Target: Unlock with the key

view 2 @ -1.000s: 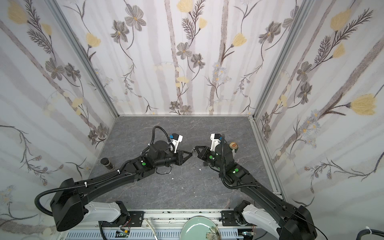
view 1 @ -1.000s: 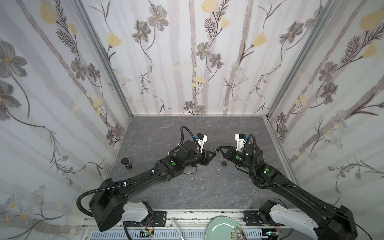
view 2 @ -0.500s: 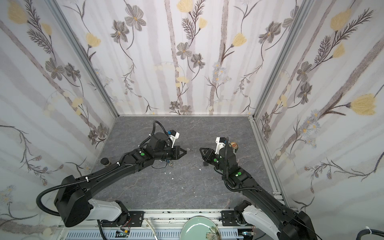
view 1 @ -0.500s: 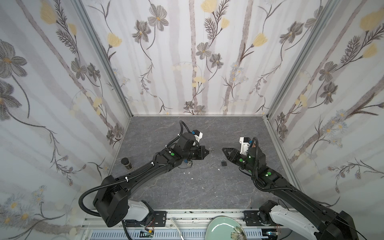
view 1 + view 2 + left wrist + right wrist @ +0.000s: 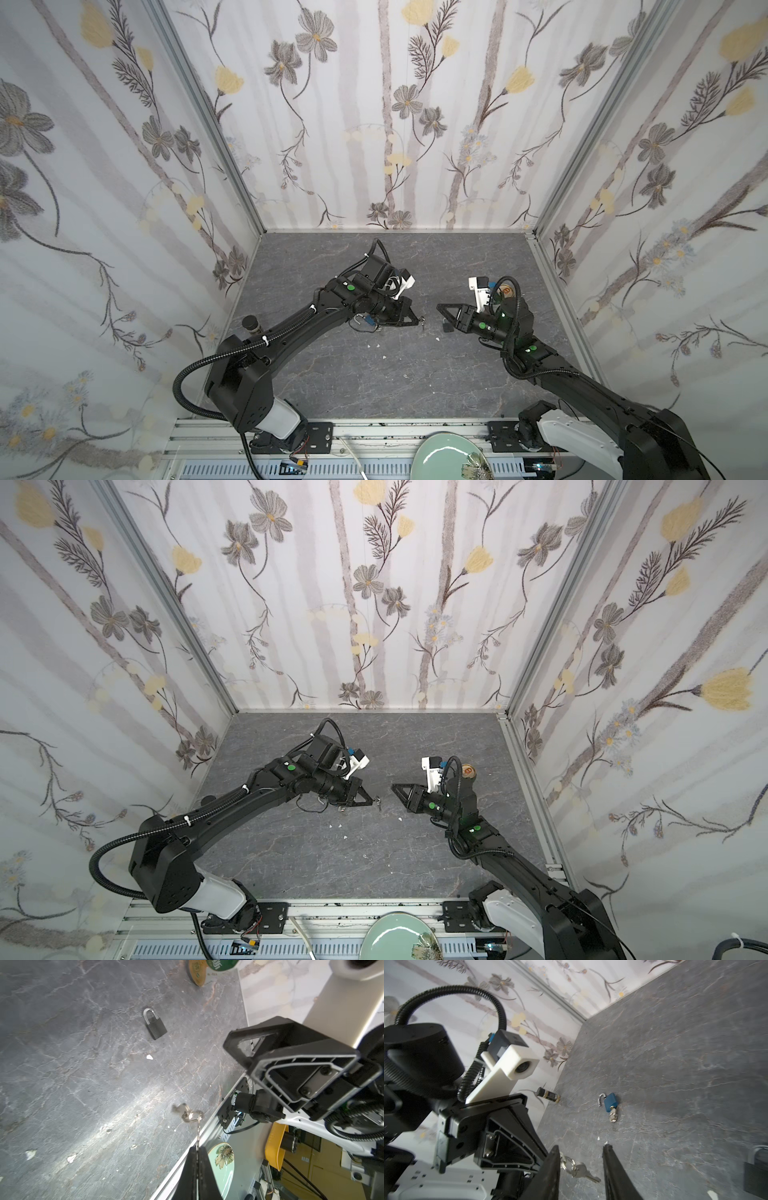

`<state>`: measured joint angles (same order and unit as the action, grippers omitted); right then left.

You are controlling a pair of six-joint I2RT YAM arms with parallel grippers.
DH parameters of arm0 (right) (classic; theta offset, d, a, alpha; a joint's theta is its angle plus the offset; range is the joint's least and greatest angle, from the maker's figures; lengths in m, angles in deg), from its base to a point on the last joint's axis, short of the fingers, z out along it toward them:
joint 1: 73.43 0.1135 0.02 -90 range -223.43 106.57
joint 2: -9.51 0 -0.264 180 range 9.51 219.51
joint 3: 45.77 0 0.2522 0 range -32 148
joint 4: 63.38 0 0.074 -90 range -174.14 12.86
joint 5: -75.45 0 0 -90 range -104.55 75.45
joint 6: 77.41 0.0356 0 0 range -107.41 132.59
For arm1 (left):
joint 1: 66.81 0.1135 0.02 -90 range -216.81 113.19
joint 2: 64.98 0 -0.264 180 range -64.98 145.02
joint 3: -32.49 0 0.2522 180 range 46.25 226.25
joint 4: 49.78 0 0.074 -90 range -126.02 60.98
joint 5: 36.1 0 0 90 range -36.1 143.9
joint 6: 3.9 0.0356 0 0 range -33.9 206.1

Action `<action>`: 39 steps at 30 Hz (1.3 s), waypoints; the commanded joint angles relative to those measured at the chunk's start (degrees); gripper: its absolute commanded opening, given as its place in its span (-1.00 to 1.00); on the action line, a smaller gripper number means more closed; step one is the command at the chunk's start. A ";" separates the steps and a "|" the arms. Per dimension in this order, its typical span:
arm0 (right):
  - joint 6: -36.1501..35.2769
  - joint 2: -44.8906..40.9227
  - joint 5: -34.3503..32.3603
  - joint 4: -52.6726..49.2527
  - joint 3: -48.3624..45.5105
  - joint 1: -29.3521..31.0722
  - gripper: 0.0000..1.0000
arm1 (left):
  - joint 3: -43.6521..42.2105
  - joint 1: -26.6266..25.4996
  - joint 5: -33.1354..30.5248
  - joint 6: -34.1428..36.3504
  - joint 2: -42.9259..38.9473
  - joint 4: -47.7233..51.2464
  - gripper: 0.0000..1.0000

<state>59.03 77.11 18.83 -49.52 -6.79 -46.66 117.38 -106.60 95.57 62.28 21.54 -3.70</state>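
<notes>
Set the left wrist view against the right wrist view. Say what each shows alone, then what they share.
Left wrist only: the green flowered plate beyond the grey table and a tan-and-green round thing. Right wrist only: the blue padlock, shackle open with a key in it, a small dark cylinder near the wall, and the left arm's wrist camera. Both: the keys hanging from the shut left gripper, the open right gripper, the black padlock and the table.

Keys left of padlock (on table)
</notes>
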 commanded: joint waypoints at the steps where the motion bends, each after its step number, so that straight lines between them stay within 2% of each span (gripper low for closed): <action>1: 3.03 0.91 10.84 16.13 -1.92 -0.13 -0.21 | 0.84 0.07 6.29 2.88 -0.75 1.30 -1.00; 2: 3.81 1.24 12.27 18.39 -2.25 -0.13 -0.14 | 0.85 0.07 7.00 3.07 -1.12 1.10 -1.00; 5: 4.86 2.28 15.14 21.24 -2.45 -0.05 -0.11 | 0.43 0.06 8.36 3.07 -2.26 0.13 -1.00; 17: 4.74 4.16 20.88 23.15 -2.89 1.81 -0.16 | -0.51 0.10 9.16 2.38 -4.11 -2.88 -1.00; 20: 4.64 4.98 21.37 23.66 -2.89 2.30 -0.23 | -0.54 0.15 9.48 2.19 -4.56 -3.79 -1.00; 25: 4.72 5.10 21.72 24.96 -2.87 2.59 -0.50 | -0.74 0.15 9.74 2.30 -4.52 -3.75 -1.00; 30: 4.21 5.44 21.99 25.03 -2.89 2.54 -0.99 | -1.41 0.24 9.79 2.37 -4.79 -3.76 -1.00; 33: 3.84 5.62 21.36 25.03 -3.15 2.45 -1.00 | -1.86 0.41 9.29 2.25 -5.50 -4.02 -1.00; 34: 3.75 5.57 21.00 25.06 -3.24 2.48 -1.00 | -2.11 0.58 9.08 1.99 -5.74 -4.37 -0.96; 37: 2.79 4.86 18.90 23.91 -3.34 2.50 -1.00 | -4.03 1.91 7.88 -0.74 -7.31 -7.24 -0.28; 39: -0.21 3.82 16.57 19.11 -2.38 2.50 -1.00 | -5.92 3.42 7.51 -3.79 -8.47 -10.40 -0.22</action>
<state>62.35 81.76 38.55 -28.41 -10.01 -44.24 112.90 -104.28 104.45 61.83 14.19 -8.88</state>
